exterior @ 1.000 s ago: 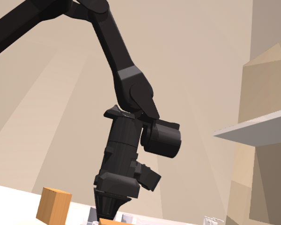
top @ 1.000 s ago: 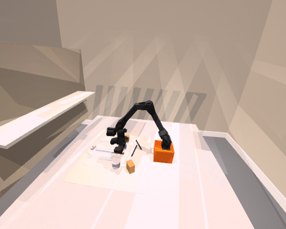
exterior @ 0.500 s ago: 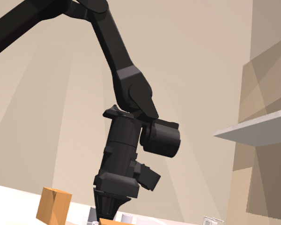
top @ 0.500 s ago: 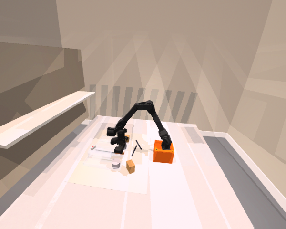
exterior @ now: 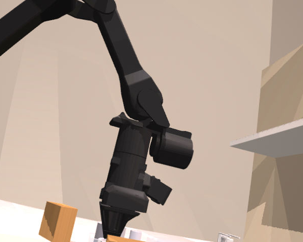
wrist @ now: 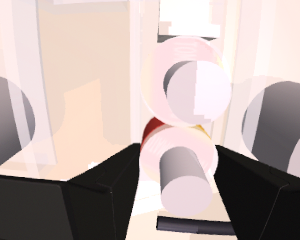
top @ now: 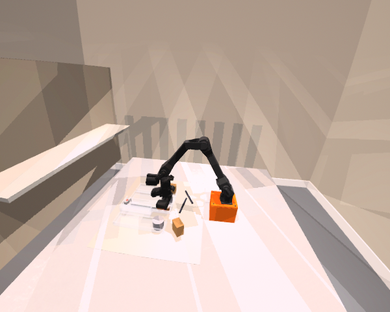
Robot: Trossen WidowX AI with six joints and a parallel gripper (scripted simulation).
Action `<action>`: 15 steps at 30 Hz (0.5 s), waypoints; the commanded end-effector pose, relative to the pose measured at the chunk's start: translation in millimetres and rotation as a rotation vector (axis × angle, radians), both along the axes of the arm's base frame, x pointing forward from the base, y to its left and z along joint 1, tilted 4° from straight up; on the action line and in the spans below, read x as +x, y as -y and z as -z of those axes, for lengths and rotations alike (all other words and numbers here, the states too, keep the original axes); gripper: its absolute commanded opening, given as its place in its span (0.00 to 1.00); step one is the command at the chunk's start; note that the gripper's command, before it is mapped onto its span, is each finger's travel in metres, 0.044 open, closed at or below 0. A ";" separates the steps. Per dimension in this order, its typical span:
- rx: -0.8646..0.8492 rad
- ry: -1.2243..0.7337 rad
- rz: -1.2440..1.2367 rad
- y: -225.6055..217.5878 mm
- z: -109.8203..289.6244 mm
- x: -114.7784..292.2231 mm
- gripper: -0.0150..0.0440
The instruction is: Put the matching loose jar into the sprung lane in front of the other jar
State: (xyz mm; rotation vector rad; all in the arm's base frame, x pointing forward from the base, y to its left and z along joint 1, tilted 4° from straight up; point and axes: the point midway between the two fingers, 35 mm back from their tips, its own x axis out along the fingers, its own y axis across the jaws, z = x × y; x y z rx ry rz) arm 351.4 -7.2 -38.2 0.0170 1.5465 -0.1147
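End effector [wrist: 184, 174] clamped on the new jar [wrist: 184, 172], old jar [wrist: 190, 87] just ahead. Risk: off-axis push tips either, pusher snaps forward.

The arm [top: 192, 147] arches up from its base and folds down at the elbow — wrist tilted slightly off vertical. The end effector [wrist: 180, 180] points down, fingers clamped on a jar [wrist: 184, 174] — both sides pressing.
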 end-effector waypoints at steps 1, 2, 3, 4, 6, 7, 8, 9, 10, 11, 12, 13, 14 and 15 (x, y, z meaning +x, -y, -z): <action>-0.003 0.013 -0.005 0.3 -1.0 2.0 0.25; -0.003 0.012 -0.005 0.3 -0.9 1.8 0.25; -0.003 0.012 -0.005 0.3 -0.9 1.7 0.25; -0.003 0.012 -0.005 0.3 -0.9 1.5 0.25; -0.003 0.012 -0.005 0.2 -0.9 1.2 0.25; -0.003 0.012 -0.005 0.2 -0.9 1.0 0.25; -0.003 0.012 -0.005 0.2 -0.9 0.8 0.25; -0.003 0.012 -0.005 0.2 -0.9 0.6 0.25; -0.003 0.012 -0.005 0.2 -0.9 0.5 0.25; -0.003 0.012 -0.005 0.2 -0.9 0.3 0.25; -0.003 0.012 -0.005 0.1 -0.8 0.1 0.25; -0.003 0.012 -0.005 0.1 -0.8 0.0 0.25; -0.003 0.012 -0.005 0.1 -0.8 -0.2 0.25; -0.003 0.012 -0.005 0.1 -0.8 -0.4 0.25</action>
